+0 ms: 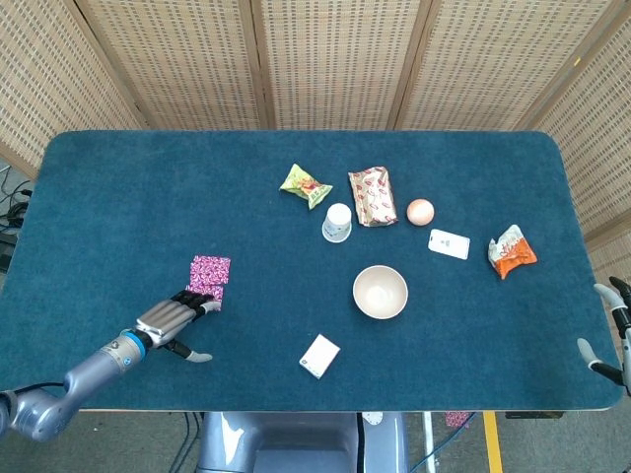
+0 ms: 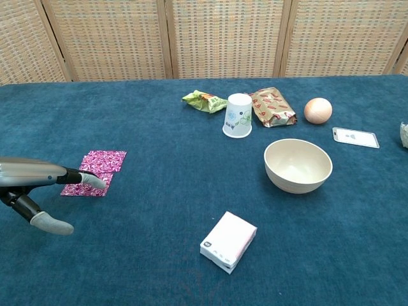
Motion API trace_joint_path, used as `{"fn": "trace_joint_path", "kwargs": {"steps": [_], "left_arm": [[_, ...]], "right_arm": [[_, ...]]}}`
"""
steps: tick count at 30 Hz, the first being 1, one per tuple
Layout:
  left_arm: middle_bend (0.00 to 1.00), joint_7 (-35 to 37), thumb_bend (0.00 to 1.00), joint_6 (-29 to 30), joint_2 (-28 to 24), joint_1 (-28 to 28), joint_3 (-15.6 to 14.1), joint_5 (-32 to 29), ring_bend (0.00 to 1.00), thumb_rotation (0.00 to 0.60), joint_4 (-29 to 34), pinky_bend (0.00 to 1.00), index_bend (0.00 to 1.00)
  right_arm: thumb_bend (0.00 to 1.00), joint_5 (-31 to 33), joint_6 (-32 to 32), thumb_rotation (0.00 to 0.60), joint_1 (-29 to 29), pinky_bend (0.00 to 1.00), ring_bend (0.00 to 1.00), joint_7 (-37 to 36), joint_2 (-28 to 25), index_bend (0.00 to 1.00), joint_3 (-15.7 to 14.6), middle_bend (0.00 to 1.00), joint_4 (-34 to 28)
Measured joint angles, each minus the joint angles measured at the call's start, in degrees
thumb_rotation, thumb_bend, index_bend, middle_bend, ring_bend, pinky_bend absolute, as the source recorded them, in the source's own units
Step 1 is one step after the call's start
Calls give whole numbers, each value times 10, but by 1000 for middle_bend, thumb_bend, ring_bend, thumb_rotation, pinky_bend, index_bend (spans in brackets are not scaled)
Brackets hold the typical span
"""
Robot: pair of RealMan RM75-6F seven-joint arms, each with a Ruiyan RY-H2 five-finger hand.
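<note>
1. The pink patterned packets are flat, magenta with a fine white print. Two rectangles show, one partly overlapping the other, lying flat on the blue table.
2. They lie in the lower left of the head view and at the left of the chest view, well apart from the other items.
3. The left hand lies low over the table with its fingers extended, close together and roughly straight. The thumb points down and away from them.
4. The fingertips reach over the nearer packet. In the chest view they overlap its middle; whether they press on it cannot be told.
5. The hand grips nothing; no packet sits between thumb and fingers.
6. The right hand shows only at the lower right edge of the head view, off the table. Its fingers are apart and hold nothing.
</note>
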State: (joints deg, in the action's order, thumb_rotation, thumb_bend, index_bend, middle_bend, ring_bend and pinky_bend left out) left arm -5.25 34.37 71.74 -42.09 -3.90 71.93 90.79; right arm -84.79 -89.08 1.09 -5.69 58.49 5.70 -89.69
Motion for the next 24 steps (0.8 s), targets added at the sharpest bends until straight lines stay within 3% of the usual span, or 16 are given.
{"fn": "trace_joint_path", "kwargs": {"steps": [10,24], "left_arm": [[0,-4,8,27,-8,4,9,-5,0,210,7,0,52],[0,32,8,-3,56,-18,44,-37,0,210,-91,0,52]], "right_arm": [[337,-1,-1,600,-1,0,0,0,-4,157,0,118,-4],[337,0,-4,600,-5,0,0,4,-2,157,-2,118,-4]]}}
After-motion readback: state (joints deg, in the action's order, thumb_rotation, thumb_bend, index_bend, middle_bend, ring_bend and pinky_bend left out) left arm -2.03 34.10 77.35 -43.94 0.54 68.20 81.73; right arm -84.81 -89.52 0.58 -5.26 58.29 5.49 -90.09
